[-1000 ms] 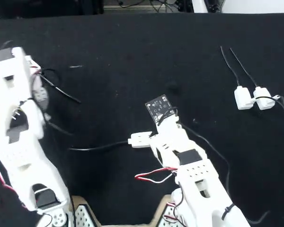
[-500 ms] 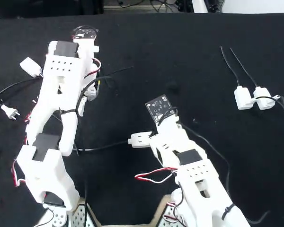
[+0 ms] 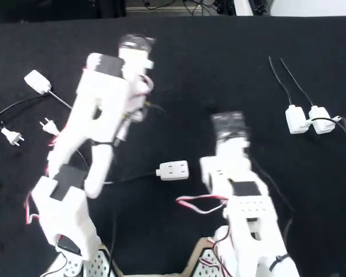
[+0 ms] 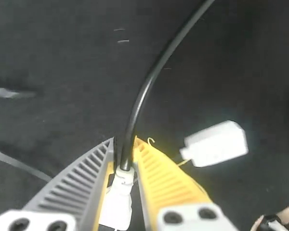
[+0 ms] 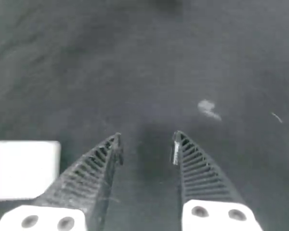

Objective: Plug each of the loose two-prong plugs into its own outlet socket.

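Note:
A white plug [image 4: 117, 199] on a black cable [image 4: 144, 91] is pinched in my left gripper [image 4: 124, 144], which is shut on it. A white outlet socket [image 4: 216, 143] lies on the black cloth just past that gripper. From above, the left gripper [image 3: 134, 112] hangs left of and behind the socket [image 3: 173, 170]. My right gripper [image 5: 145, 138] is open and holds nothing, with the white socket [image 5: 24, 168] beside one finger. In the high view the right gripper [image 3: 210, 167] sits just right of the socket.
Two loose two-prong plugs [image 3: 11, 136] [image 3: 48, 124] and a white adapter [image 3: 37, 82] lie at the far left. Two white plug blocks [image 3: 297, 118] [image 3: 321, 120] with thin black leads rest at the far right. Black cloth covers the table [image 3: 219, 63].
My left arm has swung from the left edge toward the middle. My right arm has shifted right, off the socket. The socket has stayed put.

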Action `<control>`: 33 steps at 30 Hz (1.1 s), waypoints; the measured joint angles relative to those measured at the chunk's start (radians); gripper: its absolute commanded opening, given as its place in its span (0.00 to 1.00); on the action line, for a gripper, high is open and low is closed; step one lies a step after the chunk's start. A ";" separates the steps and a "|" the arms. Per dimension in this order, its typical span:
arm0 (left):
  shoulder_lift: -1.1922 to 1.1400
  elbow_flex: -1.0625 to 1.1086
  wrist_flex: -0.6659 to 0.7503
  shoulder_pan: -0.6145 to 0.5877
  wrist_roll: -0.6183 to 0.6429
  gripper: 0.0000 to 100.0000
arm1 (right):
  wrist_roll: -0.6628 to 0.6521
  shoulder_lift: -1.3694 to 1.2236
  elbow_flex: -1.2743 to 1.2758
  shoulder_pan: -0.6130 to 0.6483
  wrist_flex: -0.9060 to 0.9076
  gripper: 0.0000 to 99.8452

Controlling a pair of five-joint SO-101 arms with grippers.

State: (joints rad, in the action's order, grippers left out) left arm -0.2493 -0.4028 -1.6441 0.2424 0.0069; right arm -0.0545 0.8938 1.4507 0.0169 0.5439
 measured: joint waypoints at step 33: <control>0.084 0.035 -0.101 0.054 -0.064 0.19 | -0.069 0.000 -0.025 0.026 0.000 0.17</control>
State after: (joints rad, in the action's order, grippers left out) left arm -0.1649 -0.3675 -1.7453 0.2961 -0.0575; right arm -0.1235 0.8938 1.4262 0.0430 0.5439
